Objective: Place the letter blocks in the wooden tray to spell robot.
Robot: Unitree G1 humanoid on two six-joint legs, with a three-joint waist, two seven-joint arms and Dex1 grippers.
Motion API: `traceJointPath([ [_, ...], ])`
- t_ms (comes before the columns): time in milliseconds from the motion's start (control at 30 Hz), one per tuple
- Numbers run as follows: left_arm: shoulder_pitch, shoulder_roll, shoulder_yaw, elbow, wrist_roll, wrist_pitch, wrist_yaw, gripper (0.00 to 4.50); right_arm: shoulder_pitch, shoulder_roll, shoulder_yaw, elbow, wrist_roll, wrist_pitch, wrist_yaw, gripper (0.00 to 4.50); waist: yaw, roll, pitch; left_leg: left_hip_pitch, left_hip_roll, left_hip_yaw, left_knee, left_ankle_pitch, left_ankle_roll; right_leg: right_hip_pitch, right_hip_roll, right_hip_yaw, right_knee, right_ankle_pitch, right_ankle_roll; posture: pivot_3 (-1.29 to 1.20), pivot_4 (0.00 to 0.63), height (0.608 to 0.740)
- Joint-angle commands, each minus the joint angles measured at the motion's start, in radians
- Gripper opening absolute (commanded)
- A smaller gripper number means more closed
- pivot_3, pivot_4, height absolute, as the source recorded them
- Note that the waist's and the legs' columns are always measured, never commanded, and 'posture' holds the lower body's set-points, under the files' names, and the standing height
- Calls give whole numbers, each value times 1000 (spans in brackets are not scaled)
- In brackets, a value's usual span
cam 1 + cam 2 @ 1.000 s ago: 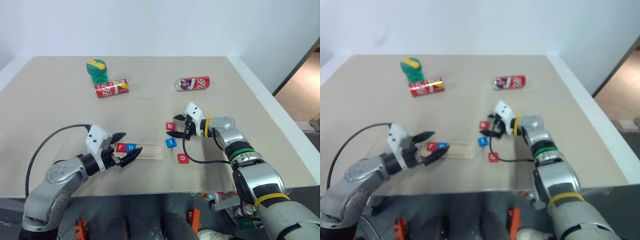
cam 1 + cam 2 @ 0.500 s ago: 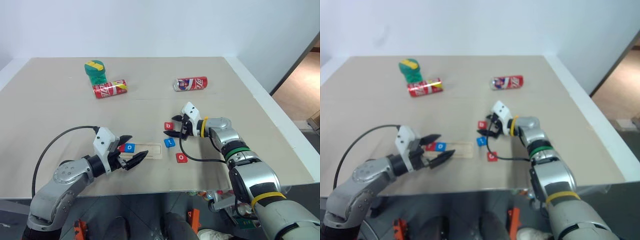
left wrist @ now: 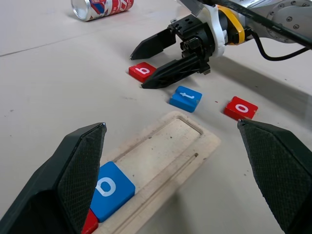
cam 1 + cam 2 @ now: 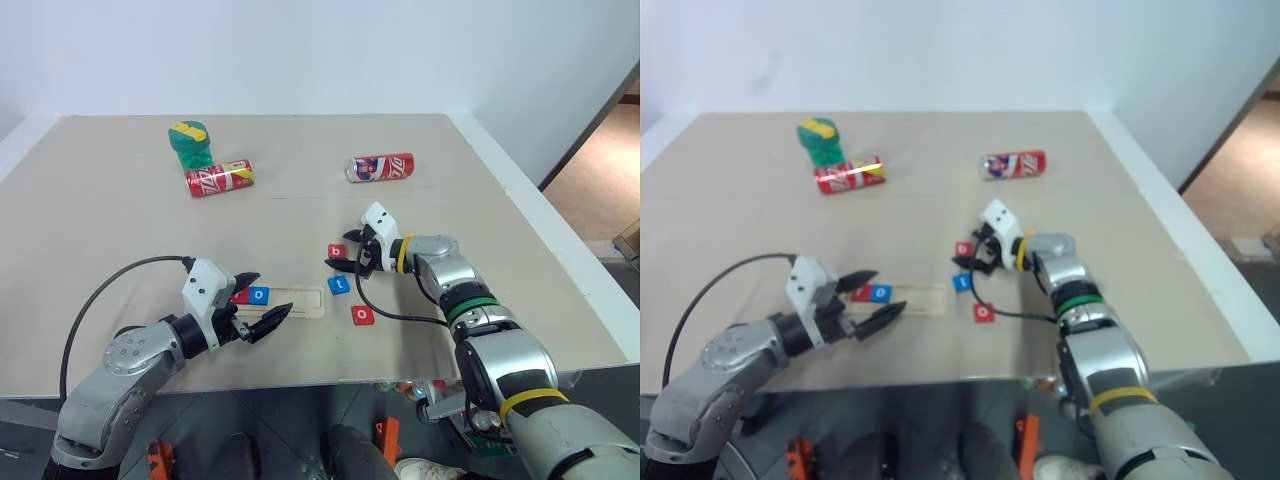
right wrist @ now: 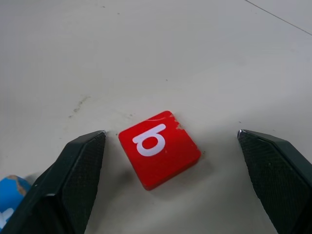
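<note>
Blocks: five small flat square tiles, red or blue, each with a white lowercase letter. Judged light, rigid and smooth-faced; being thin, each is best taken by two opposite side edges, close to the desk (image 4: 120,230). Red b (image 5: 158,155) lies flat on the desk between the spread fingers of the right pincer (image 4: 349,259), untouched. Blue t (image 4: 341,286) and red o (image 4: 364,316) lie just beside it. Blue o (image 3: 109,190) and a red tile sit in the tray (image 3: 187,144). Left pincer (image 4: 262,304) hovers released over the tray.

Painted wooden b block (image 5: 158,148); pale rough-grained wooden tray (image 3: 168,148); matt tabletop (image 4: 120,230).
</note>
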Motion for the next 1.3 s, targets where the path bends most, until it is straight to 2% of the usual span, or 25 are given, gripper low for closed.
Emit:
traceJointPath([
  [33,12,21,18,-30,4,-39,-4,4495,66,-26,-8,-341,32,146,0,4240,0,0,0,0,0,0,0,0,0,0,0,0,0,0,0,0,150,740],
  [167,22,26,27,-36,5,-46,5,4495,138,20,-57,-637,2,356,-234,4240,5,1,0,-5,0,-1,-2,0,0,-5,0,0,0,0,4,0,150,740],
  [267,29,26,25,-46,4,-44,18,4495,229,124,-89,-877,-61,538,-470,4240,5,0,0,-6,0,-1,-4,-1,-1,-6,0,0,0,-1,3,0,150,740],
  [433,36,21,19,-52,4,-40,40,4495,365,279,-72,-1140,-152,753,-750,4240,7,0,0,-7,0,-2,-8,-2,-3,-9,0,-1,0,-3,0,0,150,740],
  [600,36,24,12,-51,1,-35,52,4495,411,343,-46,-1224,-168,847,-845,4240,6,0,0,-8,-2,0,-8,-2,-4,-10,-3,-1,0,-3,1,0,150,740],
  [867,6,6,9,-33,3,-82,42,4495,466,388,-40,-1223,-120,912,-873,4240,6,0,0,-8,-2,-1,-8,-2,-3,-9,-3,-3,-2,-4,3,0,150,740],
  [1200,6,15,0,-35,12,-109,20,4495,427,419,-79,-1103,-64,903,-909,4240,4,-1,-1,-8,-2,-2,-8,-2,-3,-9,-2,-3,-2,-4,3,0,150,740],
  [1300,11,14,0,-40,13,-109,22,4500,408,417,-83,-1066,-60,882,-920,3425,3,-1,-1,-7,-1,-1,-7,-1,-3,-8,-2,-3,-2,-3,2,0,150,740],
])
